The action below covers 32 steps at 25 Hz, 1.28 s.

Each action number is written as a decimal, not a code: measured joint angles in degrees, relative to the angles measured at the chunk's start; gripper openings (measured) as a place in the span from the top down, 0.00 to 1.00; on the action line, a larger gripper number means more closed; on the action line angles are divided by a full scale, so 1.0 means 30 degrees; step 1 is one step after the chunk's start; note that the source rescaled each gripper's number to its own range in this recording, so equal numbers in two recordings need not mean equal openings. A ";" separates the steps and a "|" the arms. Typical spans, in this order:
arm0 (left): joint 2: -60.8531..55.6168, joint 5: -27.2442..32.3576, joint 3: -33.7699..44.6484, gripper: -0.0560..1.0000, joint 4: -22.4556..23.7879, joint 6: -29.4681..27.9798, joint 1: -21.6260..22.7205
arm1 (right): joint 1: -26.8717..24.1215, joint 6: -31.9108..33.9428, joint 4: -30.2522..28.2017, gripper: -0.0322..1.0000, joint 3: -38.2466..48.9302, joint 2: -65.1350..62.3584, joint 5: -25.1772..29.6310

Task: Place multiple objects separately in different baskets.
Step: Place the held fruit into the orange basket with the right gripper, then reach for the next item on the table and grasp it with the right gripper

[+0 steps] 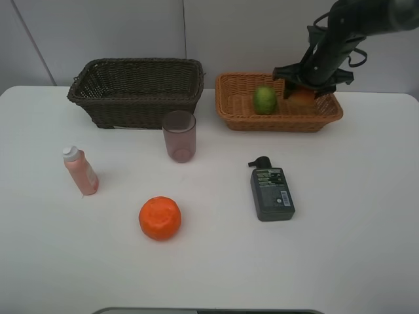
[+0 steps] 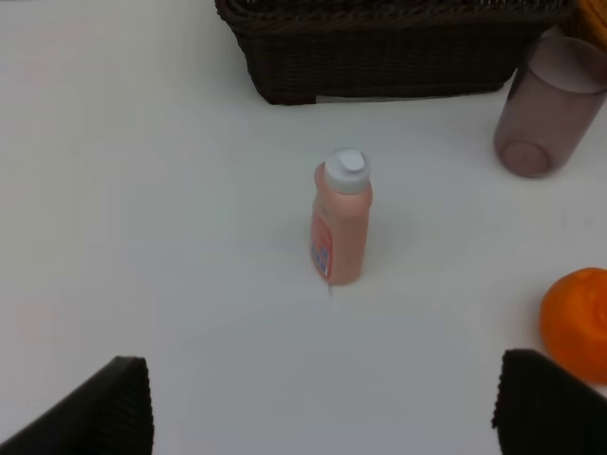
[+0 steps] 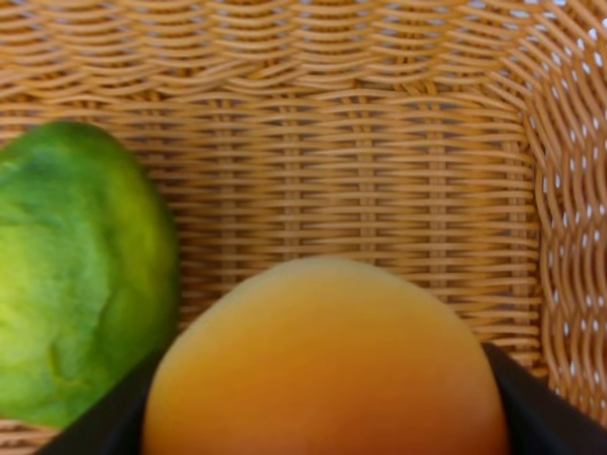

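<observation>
Clamping the fruit (image 3: 322,365), right fingers (image 3: 555,422) seem inside tan basket (image 1: 275,123); left fingers (image 2: 95,412) gape.

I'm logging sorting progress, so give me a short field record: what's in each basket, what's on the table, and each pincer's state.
tan basket: lime inside; yellow-orange fruit low inside, gripped
dark basket: no item visible inside
on table: cup, pink bottle, orange, pump bottle lying flat
right pincer: shut on yellow-orange fruit
left pincer: open, holding nothing, facing pink bottle
</observation>
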 joint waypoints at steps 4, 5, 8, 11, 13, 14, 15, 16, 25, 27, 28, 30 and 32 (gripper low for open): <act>0.0000 0.0000 0.0000 0.08 0.0000 0.0000 0.0000 | 0.0000 0.0000 -0.0170 0.89 0.0000 0.0381 -0.0199; 0.0000 0.0000 0.0000 0.08 0.0000 0.0000 0.0000 | 0.0000 0.0000 -0.0194 0.88 0.0000 0.0417 -0.0231; 0.0000 0.0000 0.0000 0.08 0.0000 0.0000 0.0000 | 0.0000 0.0000 -0.0414 0.52 0.0000 0.0451 -0.0288; 0.0000 0.0000 0.0000 0.08 0.0000 0.0000 0.0000 | 0.0000 0.0000 -0.0717 0.15 0.0000 0.0451 -0.0263; 0.0000 0.0000 0.0000 0.08 0.0000 0.0000 0.0000 | 0.0000 0.0000 -0.0725 0.06 0.0000 0.0451 -0.0196; 0.0000 0.0000 0.0000 0.08 0.0000 0.0000 0.0000 | 0.0000 0.0000 -0.0725 0.04 0.0000 0.0451 -0.0181; 0.0000 0.0000 0.0000 0.08 0.0000 0.0000 0.0000 | 0.0000 0.0000 -0.0725 0.02 0.0000 0.0451 -0.0080; 0.0000 0.0000 0.0000 0.08 0.0000 0.0000 0.0000 | 0.0000 0.0000 -0.0725 0.02 0.0000 0.0451 0.0061; 0.0000 0.0000 0.0000 0.08 0.0000 0.0000 0.0000 | 0.1057 -0.0005 -0.0806 0.00 0.0025 -0.1645 0.3588; 0.0000 0.0000 0.0000 0.08 0.0000 0.0000 0.0000 | 0.1509 -0.0005 -0.0634 0.00 0.0377 -0.2311 0.4486; 0.0000 0.0000 0.0000 0.08 0.0000 0.0000 0.0000 | 0.1690 -0.0005 -0.0514 0.00 0.0773 -0.2682 0.4743; 0.0000 0.0000 0.0000 0.08 0.0000 0.0000 0.0000 | 0.2099 0.0122 0.0062 0.00 0.1752 -0.3357 0.4972; 0.0000 0.0000 0.0000 0.08 0.0000 0.0000 0.0000 | 0.2528 0.0548 0.0525 0.00 0.3063 -0.4091 0.5050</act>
